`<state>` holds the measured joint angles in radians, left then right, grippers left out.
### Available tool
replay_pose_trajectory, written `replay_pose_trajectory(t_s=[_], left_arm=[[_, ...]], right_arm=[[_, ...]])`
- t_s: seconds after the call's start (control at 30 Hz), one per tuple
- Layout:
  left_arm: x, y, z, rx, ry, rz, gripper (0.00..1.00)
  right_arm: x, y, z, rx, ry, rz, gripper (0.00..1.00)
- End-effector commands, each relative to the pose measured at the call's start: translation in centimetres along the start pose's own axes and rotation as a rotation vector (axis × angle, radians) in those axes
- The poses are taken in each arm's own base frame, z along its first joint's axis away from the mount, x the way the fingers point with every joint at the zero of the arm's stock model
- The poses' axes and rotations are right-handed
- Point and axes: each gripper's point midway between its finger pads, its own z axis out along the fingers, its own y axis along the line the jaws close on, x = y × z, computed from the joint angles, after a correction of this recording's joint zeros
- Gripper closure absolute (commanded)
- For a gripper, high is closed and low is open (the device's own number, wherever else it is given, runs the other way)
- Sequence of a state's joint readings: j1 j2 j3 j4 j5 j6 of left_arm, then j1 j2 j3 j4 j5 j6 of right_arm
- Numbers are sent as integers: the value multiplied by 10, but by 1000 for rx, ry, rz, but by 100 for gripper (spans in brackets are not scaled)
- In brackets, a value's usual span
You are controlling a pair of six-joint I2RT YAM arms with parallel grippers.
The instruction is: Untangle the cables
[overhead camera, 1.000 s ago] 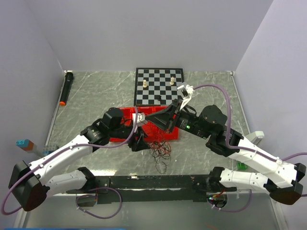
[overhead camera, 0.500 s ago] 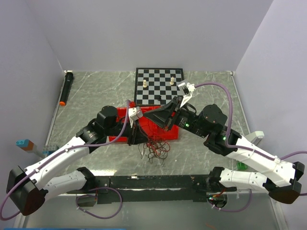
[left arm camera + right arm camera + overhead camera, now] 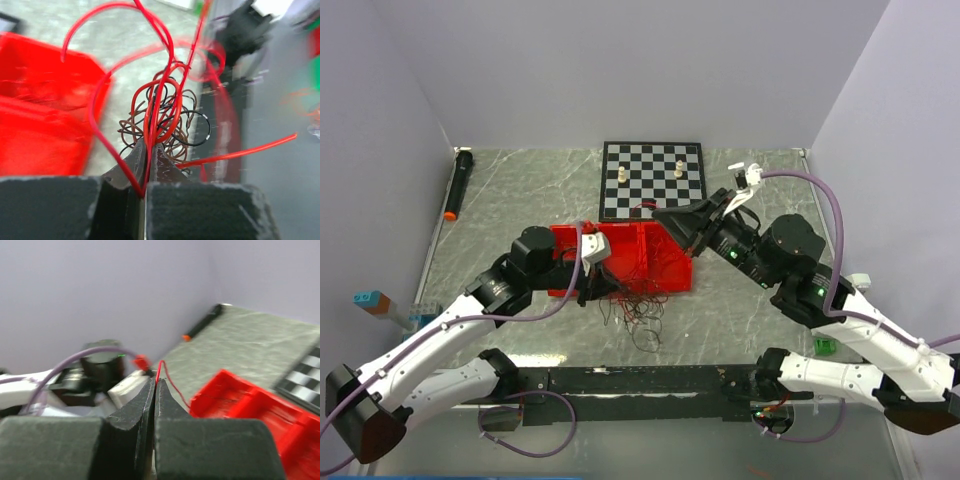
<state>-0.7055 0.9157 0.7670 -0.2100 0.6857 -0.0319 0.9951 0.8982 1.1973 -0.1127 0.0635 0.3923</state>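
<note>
Left gripper [image 3: 148, 156] — jaws closed tight on a red strand [image 3: 150, 100] of the cables [image 3: 167, 122]. The knot hangs straight ahead of the fingertips, right at them, lifted above the table near the near edge of the red tray [image 3: 620, 250].

Right gripper [image 3: 154, 386] — jaws closed, pinching a red wire end [image 3: 161, 371], raised over the tray's far side and well apart from the knot. Whether both grip the same strand cannot be told.

The left arm is nearer the knot. The pull likely runs along the line between the grippers, across the tray.

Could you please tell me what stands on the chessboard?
A pale chess piece and another pale piece stand on the chessboard; the right end effector hides its near right corner.
</note>
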Motion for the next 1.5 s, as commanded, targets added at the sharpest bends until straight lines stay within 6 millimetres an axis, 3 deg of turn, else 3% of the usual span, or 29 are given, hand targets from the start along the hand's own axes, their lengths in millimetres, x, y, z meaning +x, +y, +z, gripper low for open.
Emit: replay_pose_trajectory(t_s=[0.0, 0.17, 0.37, 0.43, 0.57, 0.6, 0.7, 0.77, 0.83, 0.9, 1.1, 1.23, 1.3, 1.47], left_arm=[[46, 34, -12, -166, 144, 116, 99], [77, 63, -22, -293, 228, 204, 99], [82, 64, -24, -293, 248, 232, 98], [94, 68, -26, -305, 283, 249, 99], [116, 72, -32, -305, 346, 288, 95], [119, 71, -32, -294, 355, 298, 94], [122, 72, -33, -299, 360, 311, 89], [122, 71, -32, -288, 362, 318, 77], [120, 69, -32, -278, 357, 321, 64], [117, 67, -31, -267, 352, 316, 59], [109, 65, -32, -262, 343, 295, 61], [79, 49, -31, -204, 295, 273, 56], [64, 34, -32, -137, 281, 274, 58], [55, -2, -40, 23, 280, 262, 76]], right_arm=[[-60, -18, -23, 122, -173, -66, 100], [-72, -42, -45, 218, -212, -97, 100], [-50, -57, -49, 262, -133, -87, 100], [-62, -61, -61, 292, -176, -108, 100], [-105, -57, -85, 334, -272, -194, 100], [-122, -50, -91, 332, -304, -209, 100], [-147, -41, -100, 329, -347, -255, 100], [-156, -36, -102, 320, -364, -266, 100], [-156, -32, -98, 300, -356, -263, 100], [-150, -31, -91, 286, -331, -249, 100], [-133, -34, -80, 270, -289, -228, 100], [-121, -33, -62, 244, -248, -214, 100], [-113, -33, -51, 226, -227, -208, 100], [-86, -42, -11, 199, -149, -190, 100]])
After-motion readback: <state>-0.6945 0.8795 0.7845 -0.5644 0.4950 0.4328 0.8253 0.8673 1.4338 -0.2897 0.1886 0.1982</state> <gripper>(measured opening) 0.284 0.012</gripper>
